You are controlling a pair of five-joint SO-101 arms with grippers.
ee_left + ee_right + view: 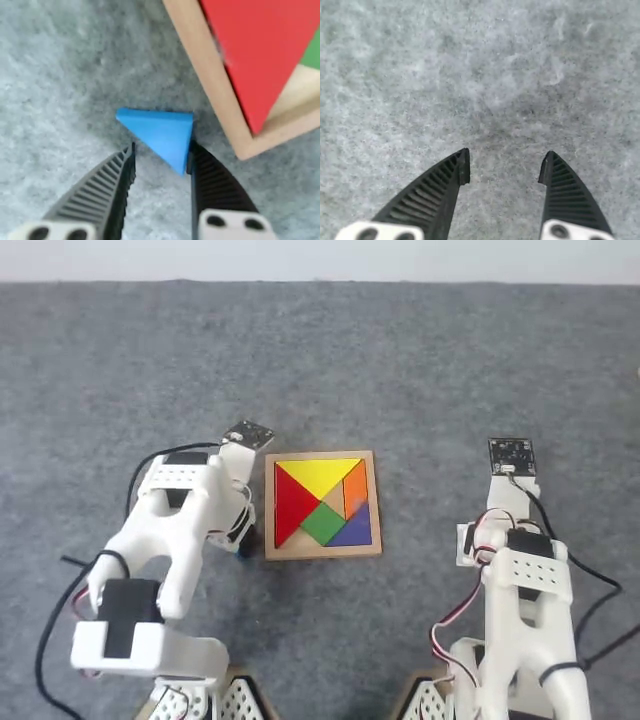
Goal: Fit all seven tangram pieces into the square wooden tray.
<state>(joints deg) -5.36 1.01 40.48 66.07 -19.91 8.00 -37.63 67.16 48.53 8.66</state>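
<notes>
The square wooden tray (323,553) lies mid-table and holds yellow (318,476), red (291,502), orange (356,490), green (322,524) and purple (354,531) pieces, with a small bare wooden patch (332,502) in the middle. A blue triangle (162,131) lies flat on the grey felt just outside the tray's corner (240,147). My left gripper (161,150) is open and straddles the triangle's tip, with one finger (197,157) against its edge. Over bare felt to the tray's right, my right gripper (505,167) is open and holds nothing.
Grey felt (420,370) covers the whole table. The left arm (170,530) stands close against the tray's left side, and the right arm (520,570) is well clear of the tray. Cables (590,590) loop beside both arm bases.
</notes>
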